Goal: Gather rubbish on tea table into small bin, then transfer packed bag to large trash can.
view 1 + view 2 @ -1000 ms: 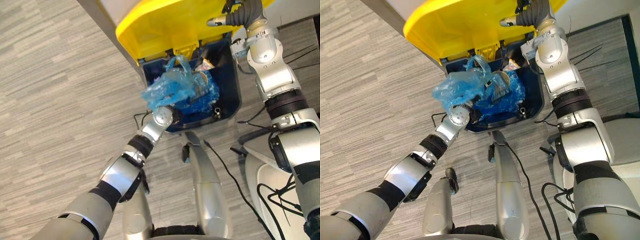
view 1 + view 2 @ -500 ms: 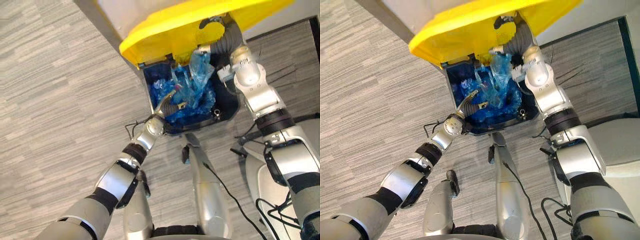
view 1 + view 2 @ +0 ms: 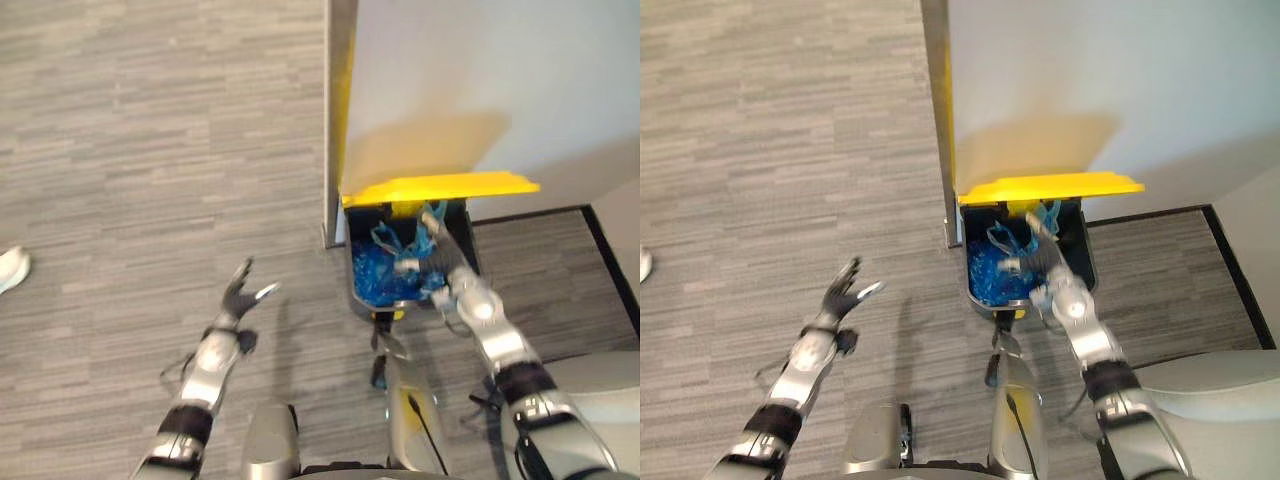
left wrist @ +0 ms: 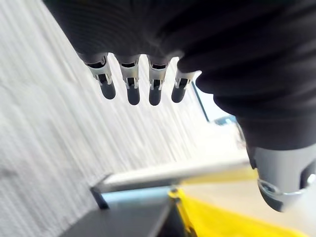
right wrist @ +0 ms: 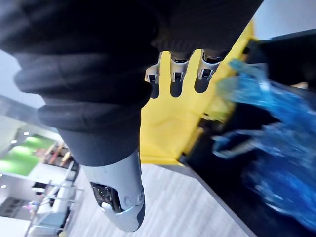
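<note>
Where the left hand's fingers (image 4: 129, 91) show in its wrist view, they run straight in a row with gaps between them, the thumb set well off to one side, holding nothing. In the head views the left hand (image 3: 238, 292) is raised in the lower left of the frame. Its fingers are splayed over the grey floor (image 3: 150, 150), and its forearm slants up from the bottom edge, well apart from the bin.

The right hand's fingers (image 5: 177, 84) are also straight and unclenched. They point toward the yellow lid (image 3: 440, 186), with the blue bag (image 3: 383, 272) beside them but not gripped. The right hand (image 3: 440, 278) hovers at the near right rim of the large trash can (image 3: 465, 245), right of centre, its arm reaching in from the lower right corner.

The bag lies inside the can, its loose handles standing up under the raised lid. The can stands at the foot of a pale wall (image 3: 480, 80). A white shoe (image 3: 10, 268) shows at the left edge.
</note>
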Controlling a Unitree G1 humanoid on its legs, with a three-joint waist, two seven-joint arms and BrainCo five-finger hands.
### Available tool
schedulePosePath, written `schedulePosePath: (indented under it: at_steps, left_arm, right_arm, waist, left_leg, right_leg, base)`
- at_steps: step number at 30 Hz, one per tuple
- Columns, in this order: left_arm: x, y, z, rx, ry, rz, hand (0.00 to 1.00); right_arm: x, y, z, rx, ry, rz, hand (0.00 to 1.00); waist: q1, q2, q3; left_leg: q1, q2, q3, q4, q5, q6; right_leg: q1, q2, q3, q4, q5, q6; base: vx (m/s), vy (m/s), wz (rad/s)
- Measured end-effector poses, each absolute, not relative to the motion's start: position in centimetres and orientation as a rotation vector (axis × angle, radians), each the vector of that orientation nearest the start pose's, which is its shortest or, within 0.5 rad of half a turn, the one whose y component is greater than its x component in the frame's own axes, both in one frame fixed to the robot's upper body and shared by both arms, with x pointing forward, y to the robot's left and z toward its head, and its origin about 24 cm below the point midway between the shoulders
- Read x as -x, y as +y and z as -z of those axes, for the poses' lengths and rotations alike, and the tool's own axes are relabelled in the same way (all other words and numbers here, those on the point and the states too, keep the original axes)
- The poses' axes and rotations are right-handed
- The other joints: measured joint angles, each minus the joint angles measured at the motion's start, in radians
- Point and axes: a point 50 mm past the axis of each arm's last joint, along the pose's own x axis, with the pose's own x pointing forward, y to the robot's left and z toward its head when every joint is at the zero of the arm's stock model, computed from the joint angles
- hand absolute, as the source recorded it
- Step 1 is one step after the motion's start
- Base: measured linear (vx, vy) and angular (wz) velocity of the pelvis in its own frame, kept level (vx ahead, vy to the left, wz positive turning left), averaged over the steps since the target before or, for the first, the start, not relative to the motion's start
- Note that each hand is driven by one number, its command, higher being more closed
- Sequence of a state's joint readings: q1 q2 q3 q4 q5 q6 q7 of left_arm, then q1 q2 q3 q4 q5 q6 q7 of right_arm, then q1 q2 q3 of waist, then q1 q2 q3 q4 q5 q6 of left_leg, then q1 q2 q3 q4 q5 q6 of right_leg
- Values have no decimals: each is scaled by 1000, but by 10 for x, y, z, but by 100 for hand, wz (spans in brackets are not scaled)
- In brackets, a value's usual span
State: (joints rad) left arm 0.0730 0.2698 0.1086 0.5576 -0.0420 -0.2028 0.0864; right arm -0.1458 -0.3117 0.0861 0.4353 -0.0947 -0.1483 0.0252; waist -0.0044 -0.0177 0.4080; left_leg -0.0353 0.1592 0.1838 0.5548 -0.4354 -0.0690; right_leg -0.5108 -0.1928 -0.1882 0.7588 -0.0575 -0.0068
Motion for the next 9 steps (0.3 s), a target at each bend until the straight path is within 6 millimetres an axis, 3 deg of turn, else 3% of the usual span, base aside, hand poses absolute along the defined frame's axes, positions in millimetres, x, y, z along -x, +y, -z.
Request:
schedulePosePath:
  at_steps: [1, 2, 4, 6, 7, 9]
  left_arm:
    - [-187, 264, 61, -220, 418, -284, 0]
    - [-168, 268, 68, -190, 457, -314, 0]
    - [-154, 264, 73, -132, 477, -330, 0]
    - [-149, 252, 79, -74, 490, -323, 0]
    - [-143, 245, 84, -36, 507, -314, 0]
    - [-139, 239, 87, -7, 520, -299, 0]
  right_arm:
    - [-263, -206, 7, 401, 188, -87, 0]
    - [-245, -213, 22, 362, 248, -55, 0]
    - [-223, -225, 35, 346, 316, -12, 0]
    - [-211, -234, 43, 341, 358, 20, 0]
    - [-205, -238, 49, 337, 392, 33, 0]
    - [-188, -246, 62, 326, 465, 66, 0]
  waist:
    - [-2, -5, -9]
    - [-7, -15, -32]
    - [-10, -24, -56]
    - [-5, -6, -81]
    - [-11, 6, -107]
    - [-17, 16, -146]
  left_leg:
    - [1, -6, 1, -24, 17, 0]
    - [-6, -15, 3, -65, 49, -2]
    - [-35, -27, 2, -90, 74, -17]
    - [-42, -22, 8, -136, 108, -28]
    - [-37, -13, 10, -187, 139, -28]
    - [-20, 0, 14, -259, 180, -33]
  right_leg:
    - [22, 0, 3, 62, -33, 2]
    - [91, 1, 16, 125, -140, 24]
    - [151, 12, 30, 9, -222, 72]
    - [183, 52, 24, -128, -223, 58]
    - [192, 83, 25, -201, -187, 33]
    - [210, 114, 28, -288, -137, 27]
  base:
    - [-95, -13, 1]
    - [-45, -31, -3]
    - [-57, -89, -7]
    - [-25, -80, -29]
    - [-11, -58, -41]
    - [-25, -38, -27]
